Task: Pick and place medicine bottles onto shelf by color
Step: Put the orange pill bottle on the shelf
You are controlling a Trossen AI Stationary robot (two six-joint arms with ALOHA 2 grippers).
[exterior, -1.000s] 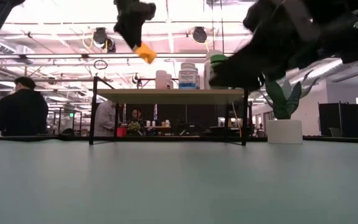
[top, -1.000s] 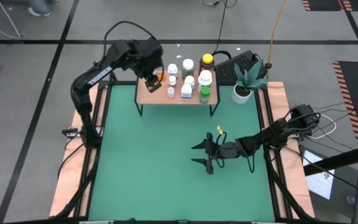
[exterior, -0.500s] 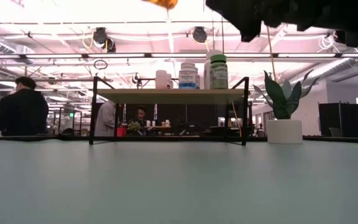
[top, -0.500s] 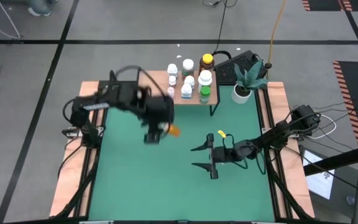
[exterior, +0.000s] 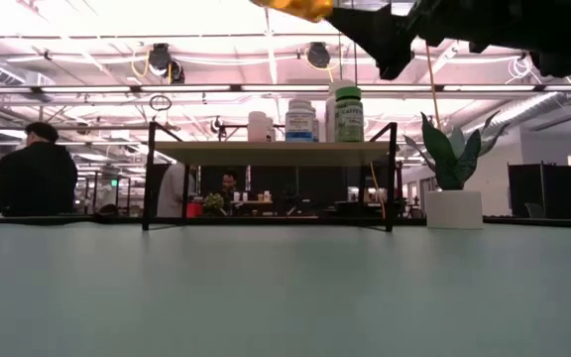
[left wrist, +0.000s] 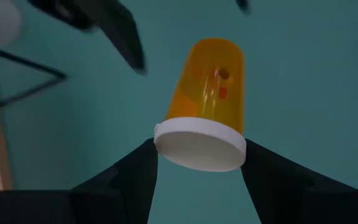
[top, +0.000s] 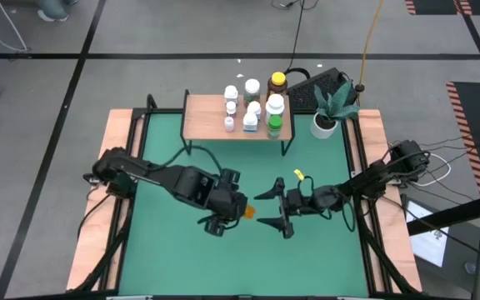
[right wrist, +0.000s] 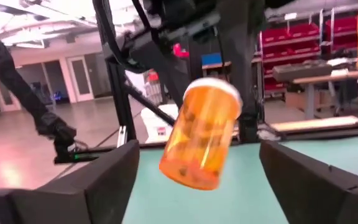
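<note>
An orange pill bottle [left wrist: 207, 81] with a white cap hangs over the middle of the green table, with my left gripper [top: 239, 209] shut on it. My right gripper [top: 266, 212] is open and faces it from the table's right. In the right wrist view its two fingers stand on either side of the bottle [right wrist: 199, 135] without touching it. The light-wood shelf [top: 205, 118] stands on black legs at the table's far edge. Several medicine bottles [top: 255, 107] stand on its right half, among them a green one [exterior: 348, 112]. My left gripper pinches the bottle's white cap [left wrist: 199, 146] between its two fingers, one finger [left wrist: 143, 167] on each side of the rim. The fingers slant down from the table's left. The bottle is lifted clear of the table and tilted, cap uppermost, its bottom [right wrist: 185, 174] toward my right gripper.
A white plant pot [top: 324, 125] with a green plant stands to the right of the shelf. Wooden rails [top: 372, 167] run along the table's sides. The low view shows a person [exterior: 33, 178] in the room beyond the table.
My left gripper has carried the orange bottle from the shelf's left end down and toward the table's near edge and middle, rolling as it went, up to my right gripper. My right gripper has tipped upward and opened a little wider.
</note>
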